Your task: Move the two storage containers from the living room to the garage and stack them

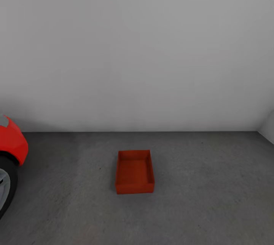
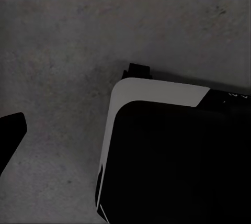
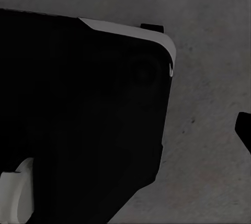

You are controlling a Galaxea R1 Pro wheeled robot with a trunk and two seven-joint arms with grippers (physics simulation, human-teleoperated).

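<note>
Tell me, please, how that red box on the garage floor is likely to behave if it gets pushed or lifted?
The red box sits flat on the rough concrete floor, so it would probably slide with some drag rather than roll. Its walls look low and its base wide, so tipping seems unlikely. It appears empty and thin-walled, so likely light for its size and fairly stiff.

A plain white-grey wall [image 1: 137,47] meets rough dark grey concrete floor [image 1: 209,199]; red car [image 1: 11,144] at left.
</note>
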